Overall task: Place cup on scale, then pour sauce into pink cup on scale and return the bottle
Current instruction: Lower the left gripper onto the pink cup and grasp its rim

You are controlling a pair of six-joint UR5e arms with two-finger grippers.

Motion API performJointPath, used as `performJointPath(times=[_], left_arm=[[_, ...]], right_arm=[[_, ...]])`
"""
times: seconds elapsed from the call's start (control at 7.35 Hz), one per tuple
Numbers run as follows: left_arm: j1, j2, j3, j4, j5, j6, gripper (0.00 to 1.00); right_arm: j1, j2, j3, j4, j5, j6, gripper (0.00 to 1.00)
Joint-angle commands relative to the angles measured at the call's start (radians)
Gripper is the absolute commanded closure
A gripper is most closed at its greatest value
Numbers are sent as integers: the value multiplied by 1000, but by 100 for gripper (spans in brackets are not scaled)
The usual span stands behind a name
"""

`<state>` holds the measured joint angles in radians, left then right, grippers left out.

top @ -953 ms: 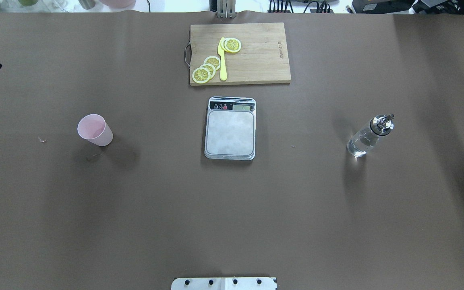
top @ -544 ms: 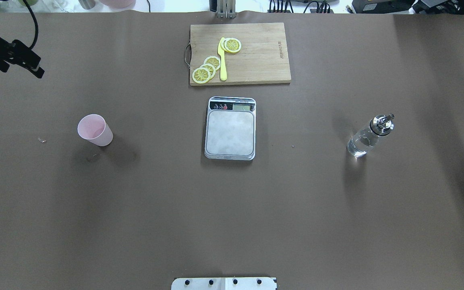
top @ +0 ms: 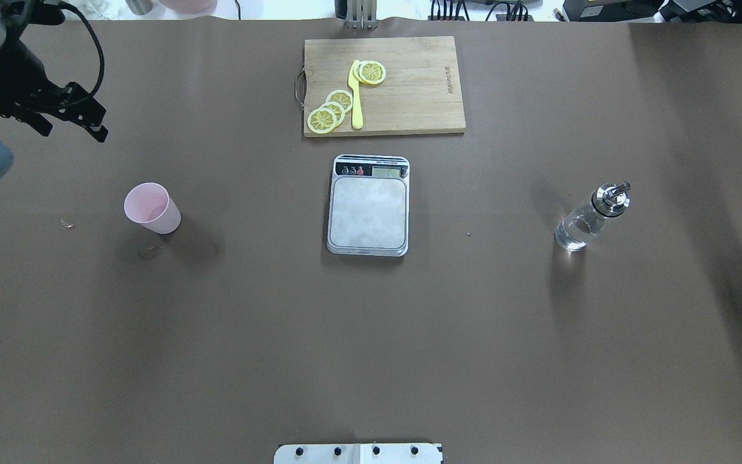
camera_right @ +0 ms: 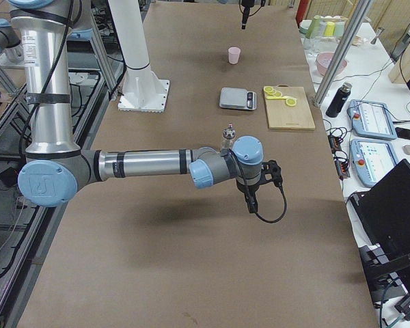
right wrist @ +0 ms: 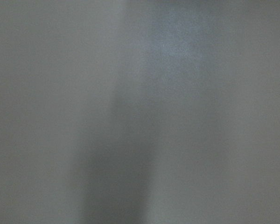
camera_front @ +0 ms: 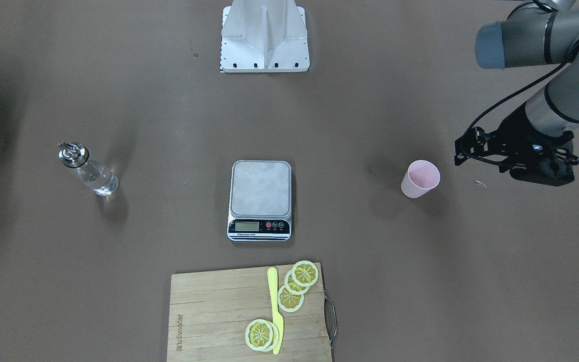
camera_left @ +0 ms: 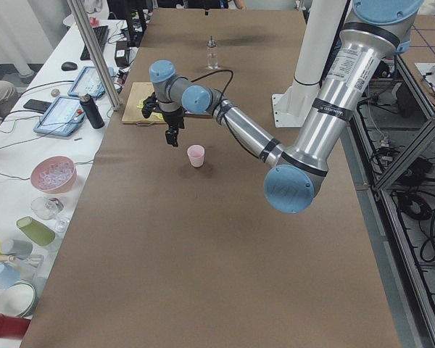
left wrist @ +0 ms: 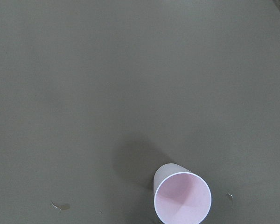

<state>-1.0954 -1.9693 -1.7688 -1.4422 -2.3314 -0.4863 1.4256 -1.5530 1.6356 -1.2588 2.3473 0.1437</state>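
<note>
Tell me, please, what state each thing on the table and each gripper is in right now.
cup: upright on the table, empty, not on the scale.
scale: platform bare; display unreadable.
bottle: upright, capped, partly filled with clear sauce.
left gripper: above the table near the cup, holding nothing; wide open.
right gripper: over bare table, holding nothing; opening unclear.
knife: lying flat on the cutting board between lemon slices.

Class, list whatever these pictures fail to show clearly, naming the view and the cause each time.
- Scale reading: digits too small in both the overhead and front-facing views.
- Right hand: shows only in the right side view, small and dark; open or shut unclear.
- Right wrist view: nothing but blurred grey.
- Left hand: dark, seen from above in the overhead view; open or shut unclear.
</note>
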Motion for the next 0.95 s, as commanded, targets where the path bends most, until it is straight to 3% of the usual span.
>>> performJointPath(times=[0.0, 0.27, 0.82], left_arm=[[32, 10, 83, -122, 21, -6, 1], [92, 10, 98, -179, 78, -67, 2], [129, 67, 141, -329, 75, -72, 8]], right_arm=[[-10, -5, 70, 15, 20, 7, 0], [-20, -9, 101, 15, 21, 13, 0], [-33, -9, 104, 15, 17, 13, 0]])
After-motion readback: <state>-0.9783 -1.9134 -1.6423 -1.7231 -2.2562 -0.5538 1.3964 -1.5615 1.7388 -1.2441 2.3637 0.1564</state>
